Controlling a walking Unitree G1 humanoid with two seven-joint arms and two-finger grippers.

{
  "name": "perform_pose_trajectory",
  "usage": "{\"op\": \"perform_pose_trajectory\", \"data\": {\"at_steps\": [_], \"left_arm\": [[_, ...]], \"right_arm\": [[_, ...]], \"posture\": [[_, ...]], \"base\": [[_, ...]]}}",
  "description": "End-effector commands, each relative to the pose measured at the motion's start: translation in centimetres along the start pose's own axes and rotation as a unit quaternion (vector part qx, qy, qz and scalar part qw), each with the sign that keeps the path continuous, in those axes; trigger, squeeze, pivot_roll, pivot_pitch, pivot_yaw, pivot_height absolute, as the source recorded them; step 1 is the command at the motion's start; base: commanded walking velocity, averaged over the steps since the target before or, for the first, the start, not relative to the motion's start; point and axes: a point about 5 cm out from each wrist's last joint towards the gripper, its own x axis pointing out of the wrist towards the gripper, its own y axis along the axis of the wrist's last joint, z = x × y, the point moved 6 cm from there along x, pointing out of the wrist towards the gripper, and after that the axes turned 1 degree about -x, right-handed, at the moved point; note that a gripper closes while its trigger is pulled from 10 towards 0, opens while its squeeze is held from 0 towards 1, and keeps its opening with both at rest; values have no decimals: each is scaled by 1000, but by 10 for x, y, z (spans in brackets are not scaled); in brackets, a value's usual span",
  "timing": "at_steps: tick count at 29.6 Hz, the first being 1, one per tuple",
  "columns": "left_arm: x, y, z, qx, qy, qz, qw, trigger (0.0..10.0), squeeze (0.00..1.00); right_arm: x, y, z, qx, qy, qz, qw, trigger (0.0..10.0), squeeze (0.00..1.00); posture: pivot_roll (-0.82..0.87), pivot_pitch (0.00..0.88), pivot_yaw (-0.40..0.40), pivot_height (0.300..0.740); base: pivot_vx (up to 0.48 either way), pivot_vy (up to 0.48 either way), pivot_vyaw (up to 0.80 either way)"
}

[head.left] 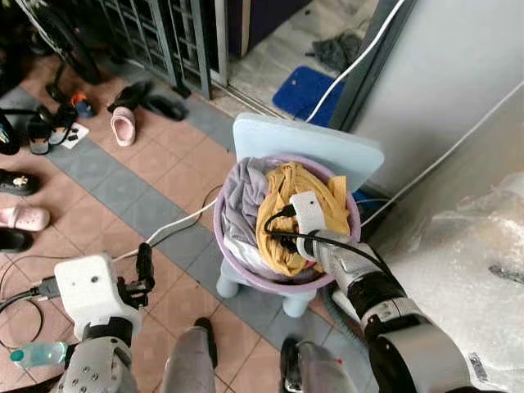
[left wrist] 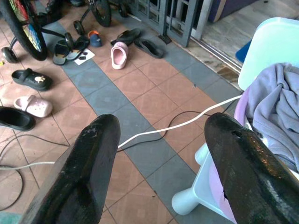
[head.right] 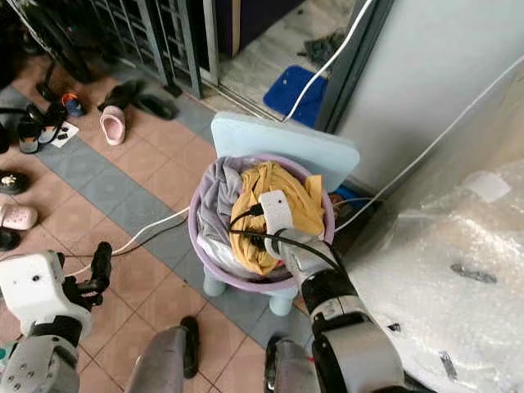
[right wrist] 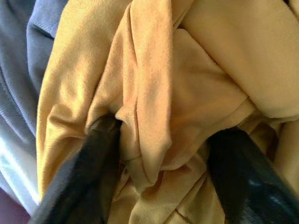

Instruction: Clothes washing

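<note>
The tiled floor (head.left: pixel 106 196) ran in pink and grey squares from the metal gate (head.left: pixel 164 37) down to the robot's feet. To the right stood a pale wall (head.left: pixel 458 74), with bubble wrap (head.left: pixel 467 254) heaped below it. A light blue chair (head.left: pixel 307 147) stood on the tiles, and on its seat sat a purple basin (head.left: pixel 237 262) packed with laundry. A grey garment (head.left: pixel 241 196) filled the left side of the basin, and a yellow garment (head.left: pixel 307 209) lay bunched beside it on the right.

The right claw (right wrist: pixel 161 158) was pushed down into the yellow garment, its two black fingers (right wrist: pixel 81 172) spread either side of a thick fold, pressing into the cloth but not closed on it. The left claw (left wrist: pixel 161 163) hung high over the floor to the left of the chair, wide open and holding nothing.

A white cable (head.left: pixel 176 225) trailed across the tiles toward the chair. A blue mat (head.left: pixel 303 90) lay past the chair. Sandals and a pink clog (head.left: pixel 123 125) were scattered near the gate, and a bottle (head.left: pixel 33 354) lay by the left arm.
</note>
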Motion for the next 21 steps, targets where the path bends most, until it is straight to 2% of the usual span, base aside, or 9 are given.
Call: {"op": "perform_pose_trajectory", "data": {"at_steps": [1,11,15,21], "left_arm": [[-4,0,-5,7,11,-7,1000,10000,0],[0,-2,0,0,8,-11,1000,10000,0],[3,-2,2,-5,12,-6,1000,10000,0],[10,-2,2,-8,17,-1,1000,10000,0]], "right_arm": [[2,-8,-1,6,-4,-10,1000,0,0],[0,-11,8,9,-13,-2,1000,0,0],[-2,-3,21,5,-40,20,999,0,0],[-2,6,24,16,-46,41,998,0,0]], "posture": [[221,312,-41,740],[192,303,-54,740],[184,285,-65,740],[171,252,-73,740]], "base": [[0,0,0],[0,0,0],[0,0,0],[0,0,0]]}}
